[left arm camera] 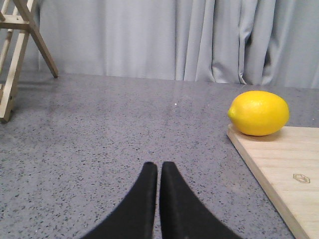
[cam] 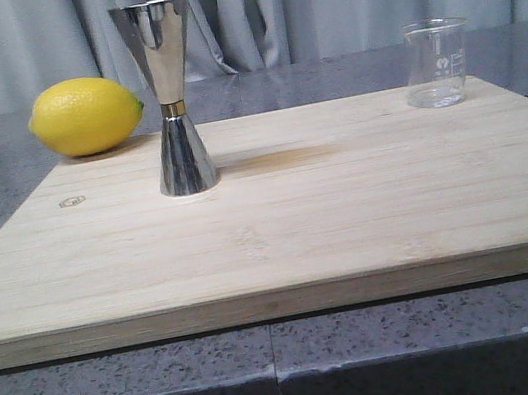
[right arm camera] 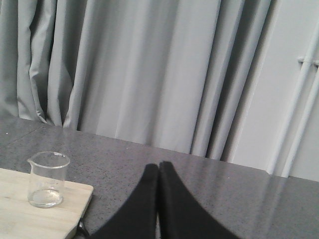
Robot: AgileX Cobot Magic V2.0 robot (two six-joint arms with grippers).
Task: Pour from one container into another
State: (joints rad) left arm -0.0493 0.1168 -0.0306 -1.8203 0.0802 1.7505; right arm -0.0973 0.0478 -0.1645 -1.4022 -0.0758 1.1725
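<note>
L tool (left arm camera: 158, 172) & R tool (right arm camera: 159, 172): both closed, holding nothing, well above table.

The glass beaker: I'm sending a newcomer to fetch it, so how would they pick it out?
Find the wooden board on the grey counter. At its far right corner stands the glass beaker, small, clear, faintly printed, unlike the tall steel jigger and the lemon to the left.

In the front view neither pincer showed, and the cutting board (cam: 348, 214) ran off the frame at three and nine o'clock. The beaker's (cam: 437, 63) white markings were too small to read, and whether it held liquid could not be told. The board's stamped logo (left arm camera: 301, 178) was illegible. A wooden stand (left arm camera: 17, 45) was cut off at ten o'clock in the left wrist view.
</note>
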